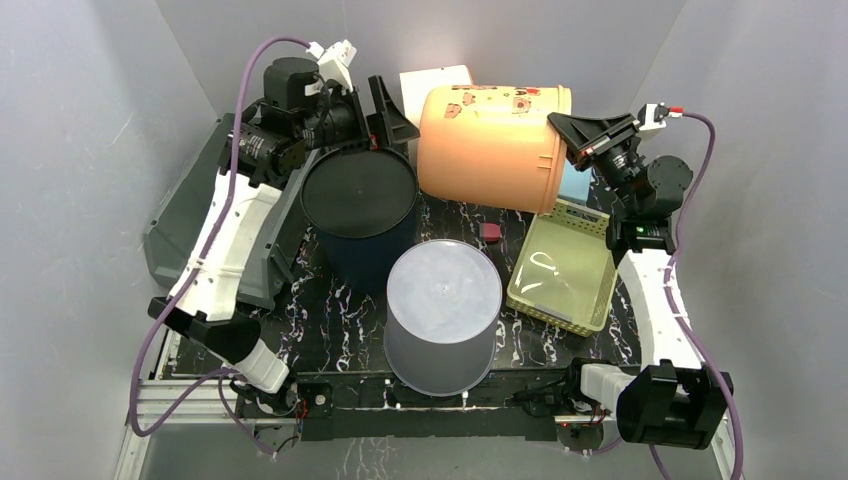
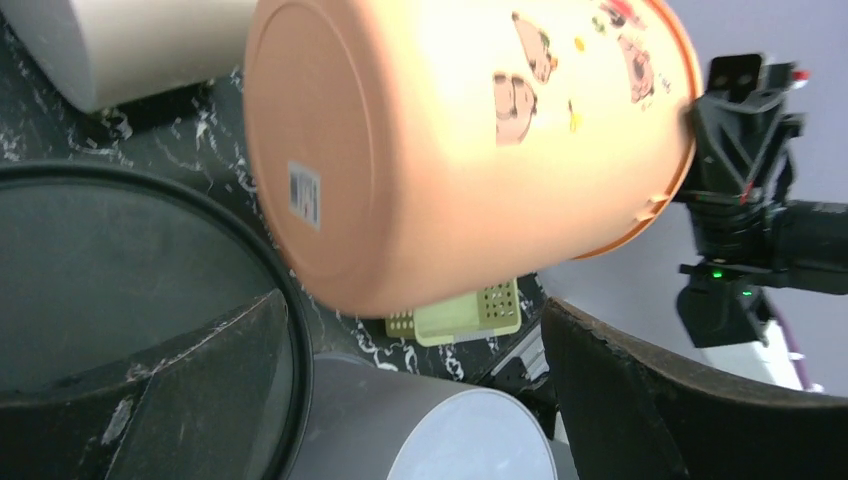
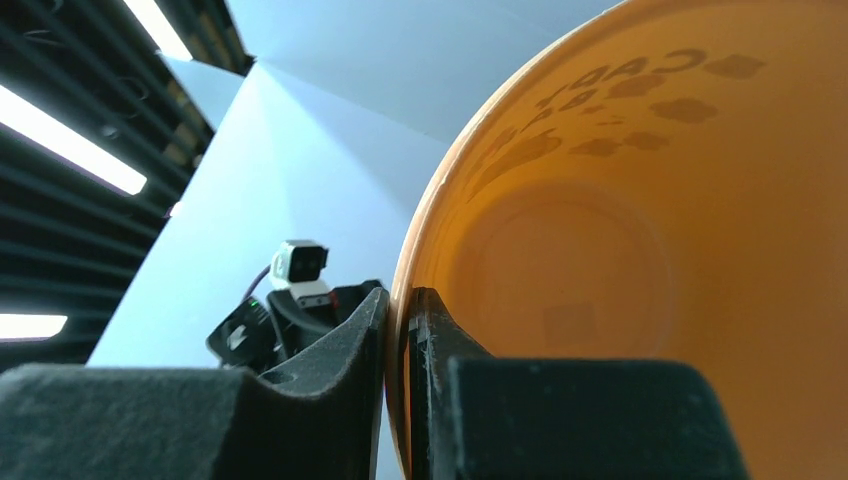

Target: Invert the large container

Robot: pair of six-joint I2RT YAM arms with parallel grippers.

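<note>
**A:** Where's the large container?

**B:** The orange bucket point(image 1: 490, 145) is on its side. Its mouth faces the right gripper point(image 3: 400, 330) and its round, flat base points away from it, towards the left gripper point(image 1: 385, 122). I can't tell whether its lower wall touches the counter point(image 1: 330, 310).

**A:** Is it gripped?

**B:** Yes. The right gripper is clenched on the thin lip, with one black finger inside the smooth, glossy wall and the other outside. The left gripper is released, its fingers spread wide and holding nothing. The bucket's base is just in front of it.

**A:** Any markings on it?

**B:** There's a barcode sticker point(image 2: 304, 193) on the base, and cartoon pigs point(image 2: 515, 105) are printed along the tapered side.

**A:** What else is around?

**B:** A black bucket point(image 1: 358, 190) stands upside down just below the left gripper, round with a flat matte bottom. Nearer the arm bases is a grey bucket point(image 1: 443, 290), also upside down, smooth and slightly tapered. Below the right gripper, on its base side, sits a rectangular pale green basket point(image 1: 556, 312) with perforated lattice walls. The counter is black with white marble-like veins.
</note>
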